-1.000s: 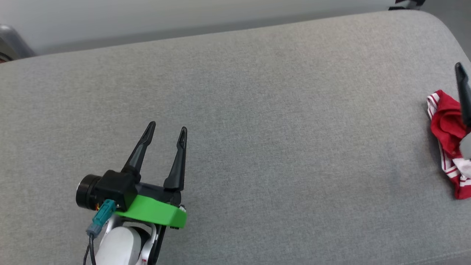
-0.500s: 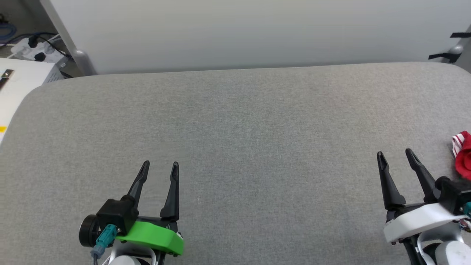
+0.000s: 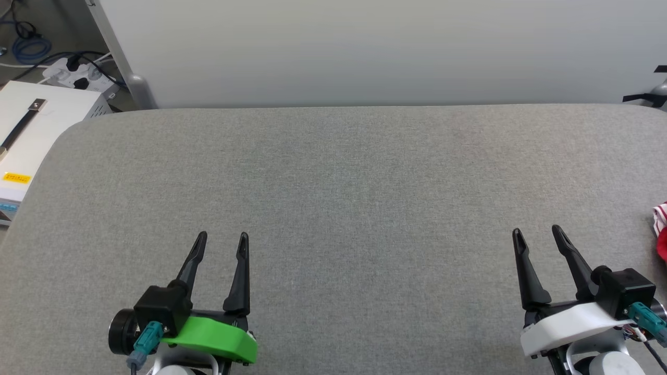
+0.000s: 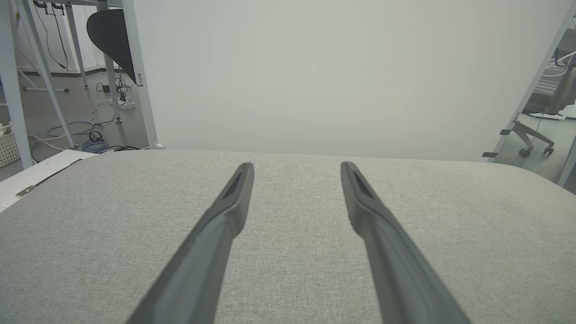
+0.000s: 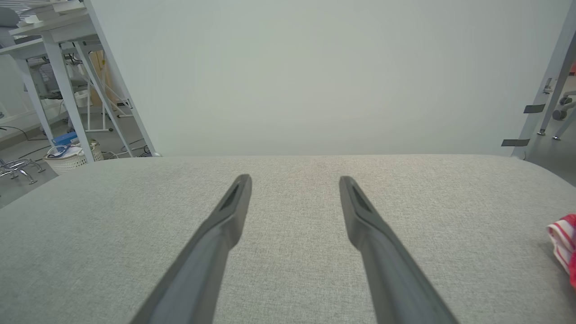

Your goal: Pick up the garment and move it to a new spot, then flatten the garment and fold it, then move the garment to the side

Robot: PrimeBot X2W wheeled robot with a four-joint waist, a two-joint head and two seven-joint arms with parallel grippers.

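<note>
Well, a grey bench (image 3: 333, 182), two empty claws, and the garment (image 3: 661, 232) at the far right.

The fabric-covered bench stretches before a pale wall panel (image 3: 365, 52), with a white box (image 3: 31, 125) off its left corner. The left claw (image 3: 223, 237), on a green mount, and the right claw (image 3: 536, 230), on a white mount, sit over the near edge, well apart, each with its dark fingers spread and holding nothing. The garment, red with striped trim, lies on the bench right of the right claw, apart from it.
</note>
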